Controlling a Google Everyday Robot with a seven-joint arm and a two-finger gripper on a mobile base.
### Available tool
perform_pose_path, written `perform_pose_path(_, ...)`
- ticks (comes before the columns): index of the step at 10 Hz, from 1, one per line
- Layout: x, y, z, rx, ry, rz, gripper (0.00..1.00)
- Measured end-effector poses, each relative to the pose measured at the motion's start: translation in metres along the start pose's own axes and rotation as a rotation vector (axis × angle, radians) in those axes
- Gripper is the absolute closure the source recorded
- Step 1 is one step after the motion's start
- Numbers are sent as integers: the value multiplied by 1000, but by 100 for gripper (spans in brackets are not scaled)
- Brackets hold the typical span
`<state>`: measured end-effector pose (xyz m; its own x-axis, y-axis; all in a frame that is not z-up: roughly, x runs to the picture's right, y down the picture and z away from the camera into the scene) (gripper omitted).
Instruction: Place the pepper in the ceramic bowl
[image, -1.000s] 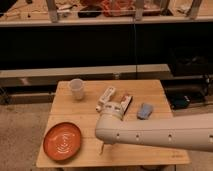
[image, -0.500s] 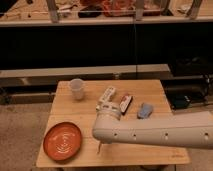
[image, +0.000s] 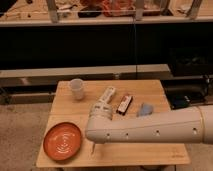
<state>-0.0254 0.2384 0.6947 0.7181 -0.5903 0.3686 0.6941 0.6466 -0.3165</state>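
Observation:
The ceramic bowl, a wide shallow orange-red dish with pale rings, sits on the front left of the wooden table. My pale arm reaches in from the right across the front of the table, and its thick wrist end stands just right of the bowl. My gripper hangs under that wrist and is almost wholly hidden; only a thin pale tip shows below the arm, close to the bowl's right rim. The pepper is not in view.
A small whitish cup stands at the table's back left. A white tube, a dark red bar and a small blue-grey object lie behind my arm. A dark shelf runs behind the table.
My arm has moved a little to the left, bringing the wrist end closer to the bowl. The things on the table have not moved.

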Motion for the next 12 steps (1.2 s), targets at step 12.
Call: perform_pose_path(12,-26,-42,0,73,-42,-82,93)
